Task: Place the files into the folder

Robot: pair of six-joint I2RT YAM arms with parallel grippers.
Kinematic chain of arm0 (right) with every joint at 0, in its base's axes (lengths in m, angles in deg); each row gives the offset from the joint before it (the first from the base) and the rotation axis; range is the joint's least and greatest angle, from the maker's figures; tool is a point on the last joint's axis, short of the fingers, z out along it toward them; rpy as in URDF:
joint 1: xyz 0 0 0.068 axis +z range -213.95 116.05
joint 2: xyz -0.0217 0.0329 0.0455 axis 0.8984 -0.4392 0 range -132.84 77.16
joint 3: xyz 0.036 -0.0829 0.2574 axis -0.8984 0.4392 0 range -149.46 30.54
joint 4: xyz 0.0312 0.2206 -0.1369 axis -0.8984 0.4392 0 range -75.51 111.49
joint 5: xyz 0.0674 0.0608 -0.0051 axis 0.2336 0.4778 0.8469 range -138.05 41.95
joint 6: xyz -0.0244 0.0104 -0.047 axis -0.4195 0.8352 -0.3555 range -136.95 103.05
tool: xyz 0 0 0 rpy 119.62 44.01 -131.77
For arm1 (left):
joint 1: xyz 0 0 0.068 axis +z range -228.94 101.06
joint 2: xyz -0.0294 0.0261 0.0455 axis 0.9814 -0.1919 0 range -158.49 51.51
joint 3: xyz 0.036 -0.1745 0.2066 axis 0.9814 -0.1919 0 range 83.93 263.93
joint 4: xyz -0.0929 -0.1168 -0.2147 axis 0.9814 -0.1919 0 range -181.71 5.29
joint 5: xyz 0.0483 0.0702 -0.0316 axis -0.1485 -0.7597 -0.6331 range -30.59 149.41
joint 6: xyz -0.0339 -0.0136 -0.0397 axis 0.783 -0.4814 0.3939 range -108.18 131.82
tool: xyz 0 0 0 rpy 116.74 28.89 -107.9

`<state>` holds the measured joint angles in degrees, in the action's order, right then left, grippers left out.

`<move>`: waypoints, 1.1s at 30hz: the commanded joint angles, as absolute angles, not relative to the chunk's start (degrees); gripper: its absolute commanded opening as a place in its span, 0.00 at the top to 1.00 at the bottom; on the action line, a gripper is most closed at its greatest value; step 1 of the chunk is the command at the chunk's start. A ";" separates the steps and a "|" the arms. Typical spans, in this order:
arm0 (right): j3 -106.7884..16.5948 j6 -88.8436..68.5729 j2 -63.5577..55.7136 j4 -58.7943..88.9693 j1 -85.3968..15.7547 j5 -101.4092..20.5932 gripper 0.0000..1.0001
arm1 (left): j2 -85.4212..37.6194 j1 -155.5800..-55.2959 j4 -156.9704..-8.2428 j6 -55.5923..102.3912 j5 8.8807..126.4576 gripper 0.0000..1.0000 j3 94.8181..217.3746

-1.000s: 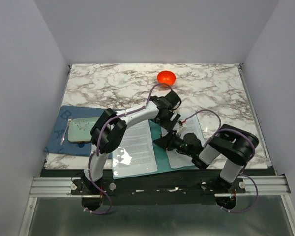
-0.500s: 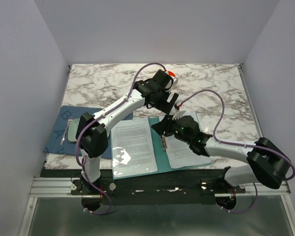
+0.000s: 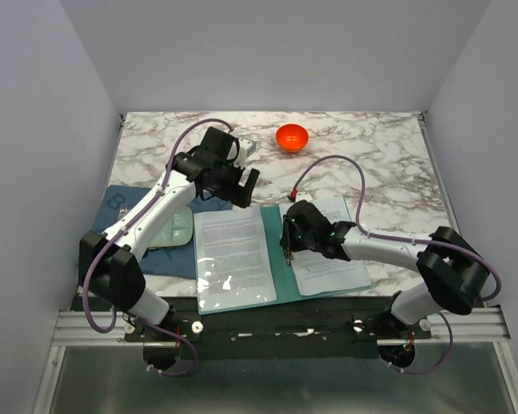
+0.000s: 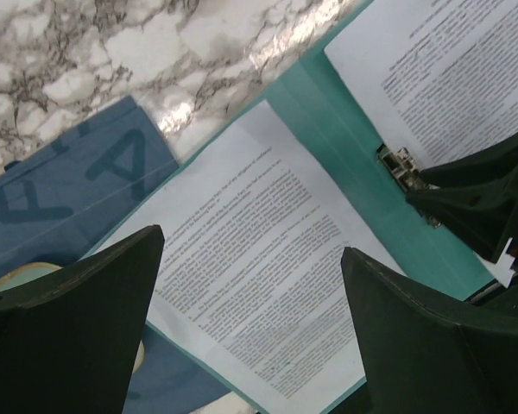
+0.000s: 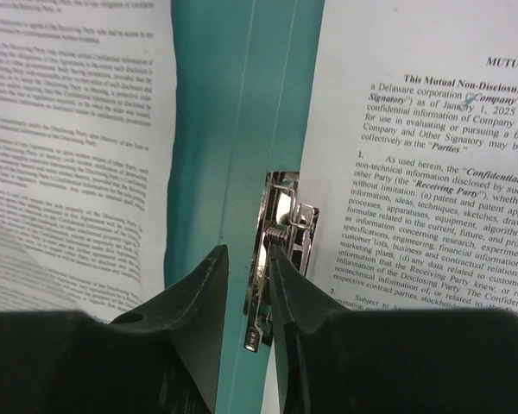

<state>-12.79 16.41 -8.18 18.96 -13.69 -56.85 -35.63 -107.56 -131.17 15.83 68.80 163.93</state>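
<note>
On the marble table (image 3: 380,155), open teal folder (image 3: 281,278), text-printed sheets (image 3: 233,246) either side

The left arm (image 3: 160,203) reaches forward, raised off the surface, with the wrist bent so its jaws tip downward. Their fingers (image 4: 78,319) stand spread wide. The right arm (image 3: 388,250) lies low and stretches leftward behind its jaws, which point down. Its fingers (image 5: 198,293) are drawn close, with a narrow gap between them.
</note>
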 commanded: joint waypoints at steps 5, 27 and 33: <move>-16.30 15.83 -10.56 25.65 -12.09 -59.83 0.66 | -30.67 -105.31 -130.68 12.08 71.98 0.01 157.23; -22.55 18.91 -18.37 30.75 -9.37 -64.22 0.68 | -28.30 -103.46 -129.36 12.43 73.73 0.01 152.66; -24.48 19.09 -20.83 35.31 -8.84 -66.33 0.71 | -28.21 -103.29 -129.62 12.17 73.65 0.01 152.92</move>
<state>-22.39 18.47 -18.35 30.00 -9.67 -62.88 -29.92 -103.74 -130.12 12.86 72.12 152.90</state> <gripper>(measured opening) 0.300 0.988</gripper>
